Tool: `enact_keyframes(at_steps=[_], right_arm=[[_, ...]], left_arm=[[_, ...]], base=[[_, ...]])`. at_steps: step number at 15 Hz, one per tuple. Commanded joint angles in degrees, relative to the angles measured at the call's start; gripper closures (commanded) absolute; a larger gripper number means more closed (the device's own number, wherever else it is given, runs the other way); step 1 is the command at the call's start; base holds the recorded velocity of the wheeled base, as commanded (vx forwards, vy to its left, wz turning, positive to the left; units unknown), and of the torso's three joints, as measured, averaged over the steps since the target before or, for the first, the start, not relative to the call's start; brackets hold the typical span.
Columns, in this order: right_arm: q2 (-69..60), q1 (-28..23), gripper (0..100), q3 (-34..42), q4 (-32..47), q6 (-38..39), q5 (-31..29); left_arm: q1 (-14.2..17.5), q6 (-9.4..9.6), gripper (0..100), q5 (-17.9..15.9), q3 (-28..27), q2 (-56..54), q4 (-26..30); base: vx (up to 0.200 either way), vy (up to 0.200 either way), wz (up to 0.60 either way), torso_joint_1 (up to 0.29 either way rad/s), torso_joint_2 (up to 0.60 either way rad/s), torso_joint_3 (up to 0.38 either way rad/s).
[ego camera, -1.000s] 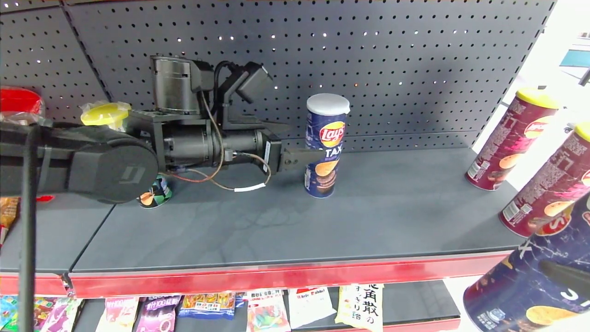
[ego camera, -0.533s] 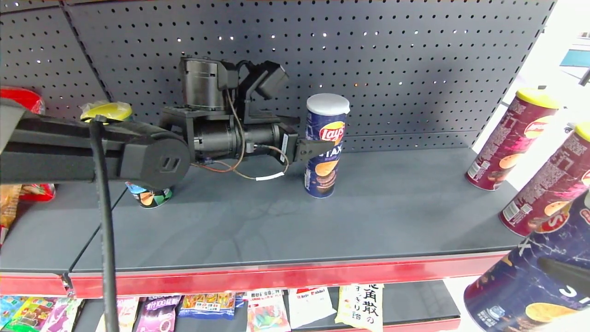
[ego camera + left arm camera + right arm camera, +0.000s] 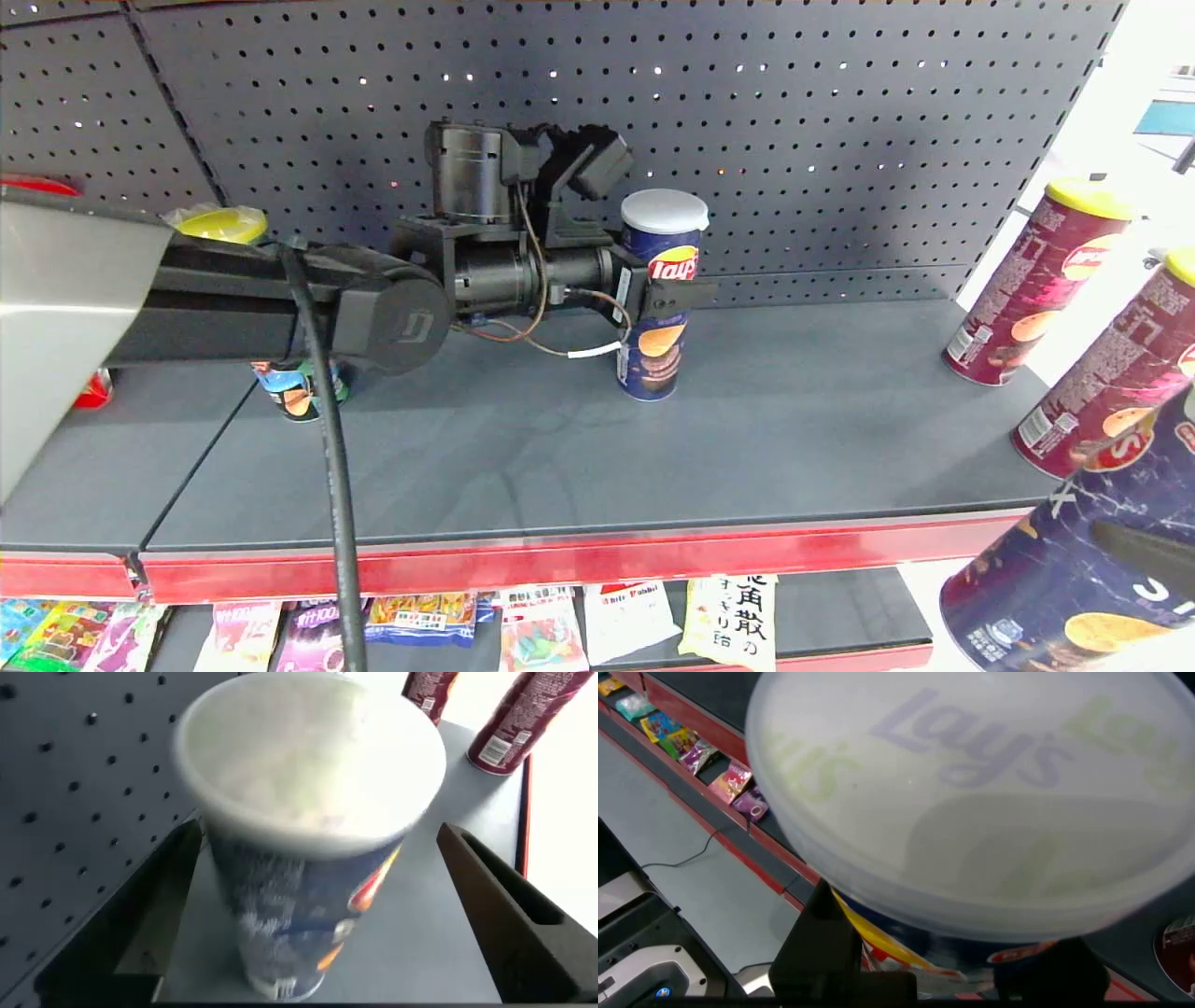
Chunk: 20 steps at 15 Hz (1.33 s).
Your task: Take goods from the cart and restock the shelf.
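A blue chip can [image 3: 659, 289] with a white lid stands upright at the back of the grey shelf [image 3: 579, 457]. My left gripper [image 3: 668, 297] is open at the can's mid-height, one finger on each side of it. In the left wrist view the can [image 3: 308, 859] stands between the wide-spread fingers [image 3: 505, 924], with a gap on both sides. My right gripper [image 3: 934, 966] is shut on a second blue chip can [image 3: 971, 793], which appears at the lower right of the head view [image 3: 1064, 579], in front of the shelf edge.
Two maroon cans with yellow lids [image 3: 1036, 280] [image 3: 1116, 373] stand at the shelf's right end. A small can [image 3: 299, 392] stands behind my left arm, with red packets further left. A pegboard wall [image 3: 747, 112] backs the shelf. Snack bags [image 3: 560, 625] lie on the tier below the red lip.
My left arm has moved right along the shelf, bringing its open fingers from beside the standing blue can to either side of it. The can and my right arm have stayed put.
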Motion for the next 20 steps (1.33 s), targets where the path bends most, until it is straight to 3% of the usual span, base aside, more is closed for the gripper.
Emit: enact_keyframes(at_steps=[1, 5, 6, 8, 14, 16, 17, 18, 19, 20], right_arm=[[-0.1, 0.0, 100, 0.1, 0.0, 0.0, 0.0], [-0.2, -0.1, 100, 0.1, 0.1, 0.0, -0.1], [-0.2, -0.1, 100, 0.1, 0.1, 0.1, 0.0], [-0.3, -0.1, 100, 0.1, 0.1, 0.1, 0.0], [0.0, -0.1, 100, 0.1, 0.0, 0.1, 0.0], [0.0, -0.1, 100, 0.1, -0.1, 0.1, 0.0], [0.0, -0.1, 100, 0.1, -0.1, 0.1, 0.0], [0.1, -0.1, 100, 0.1, -0.1, 0.1, 0.0], [0.3, -0.1, 100, 0.1, -0.1, 0.1, 0.1], [0.4, -0.1, 100, 0.1, -0.1, 0.1, 0.1]], left_arm=[[-0.1, -0.05, 0, 0.1, -1.6, 2.0, -0.1], [-0.5, 0.04, 0, -0.5, -2.6, 3.5, -0.3], [-0.5, -0.05, 100, -0.6, -2.7, 3.5, -0.3], [-0.5, -0.23, 100, -0.8, -2.8, 3.5, -0.1], [0.9, -0.32, 100, -10.8, -1.8, 0.9, -0.1], [0.9, 0.21, 100, -13.7, 1.2, -2.3, -0.2], [0.9, 0.3, 100, -13.8, 1.3, -2.4, -0.2], [0.7, 1.35, 100, -15.6, 4.4, -4.0, -0.3], [0.8, 5.93, 100, -16.6, 10.1, -6.0, -0.5], [1.0, 8.65, 100, -18.1, 13.3, -7.2, -0.5]], base=[[0.0, 0.0, 0.0, 0.0, 0.0, 0.0], [0.0, 0.0, 0.0, 0.0, 0.0, 0.0], [0.0, 0.0, 0.0, 0.0, 0.0, 0.0], [0.0, 0.0, 0.0, 0.0, 0.0, 0.0], [0.0, 0.0, 0.0, 0.0, 0.0, 0.0], [0.0, 0.0, 0.0, 0.0, 0.0, 0.0], [0.0, 0.0, 0.0, 0.0, 0.0, 0.0], [0.0, 0.0, 0.0, 0.0, 0.0, 0.0], [0.0, 0.0, 0.0, 0.0, 0.0, 0.0], [0.0, 0.0, 0.0, 0.0, 0.0, 0.0]])
